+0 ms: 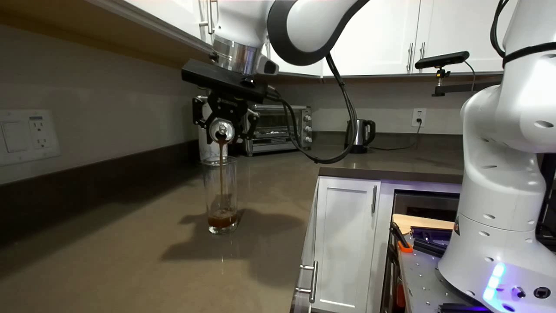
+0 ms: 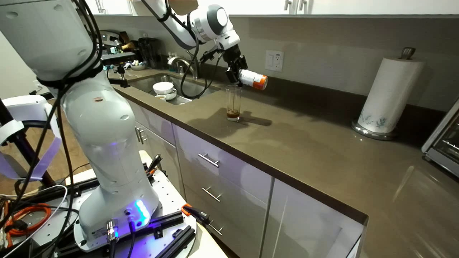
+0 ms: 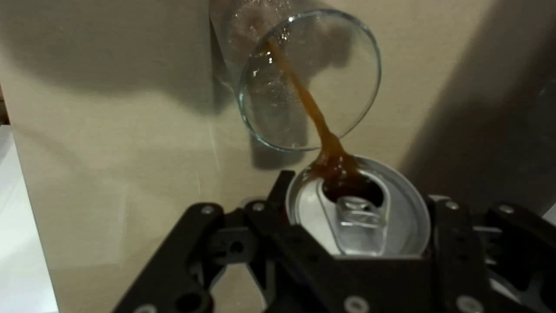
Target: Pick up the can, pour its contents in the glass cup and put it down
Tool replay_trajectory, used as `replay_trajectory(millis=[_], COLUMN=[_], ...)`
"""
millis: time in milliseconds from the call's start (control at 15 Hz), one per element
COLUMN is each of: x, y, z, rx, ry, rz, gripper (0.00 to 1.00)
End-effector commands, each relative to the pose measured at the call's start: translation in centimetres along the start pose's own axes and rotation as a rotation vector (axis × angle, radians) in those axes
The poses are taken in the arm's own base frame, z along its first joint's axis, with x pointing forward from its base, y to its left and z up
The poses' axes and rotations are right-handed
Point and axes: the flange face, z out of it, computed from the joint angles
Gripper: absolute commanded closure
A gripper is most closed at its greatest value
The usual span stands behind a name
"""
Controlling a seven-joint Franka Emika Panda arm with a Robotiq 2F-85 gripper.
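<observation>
A small, round metal can (image 2: 253, 79), white and orange-red on the side and silver on top, is held between the black jaws. The jaws are closed in on it from two sides, with only the can's width left between them. The can is tipped nearly onto its side, and a thin stream of brown drink (image 3: 309, 106) is being poured from the hole in its top. Below the jaws, a tall, clear, straight glass cup (image 1: 229, 195) is stood upright on the flat brown table (image 2: 304, 150). The drink is caught in it, and only the bottom part is filled. In an exterior view, a gap is seen between the can and the cup's rim (image 1: 230, 164). Well apart from the jaws, a fat white paper-towel roll (image 2: 391, 94) is set on the table. Far behind the jaws, a shiny metal kettle (image 1: 360, 134) with a dark handle is seen.
</observation>
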Motion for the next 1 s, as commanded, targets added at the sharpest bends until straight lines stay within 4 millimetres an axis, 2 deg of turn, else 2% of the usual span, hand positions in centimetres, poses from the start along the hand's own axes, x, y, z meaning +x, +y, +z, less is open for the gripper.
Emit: replay_trajectory(millis=[0,933], x=[-0.25,-0.29], y=[0.64,0.77], z=[-0.62,-0.41], rx=[0.033,0.022], ry=[0.019,0.016], rz=[0.016,0.019], gripper=[0.72,0.72])
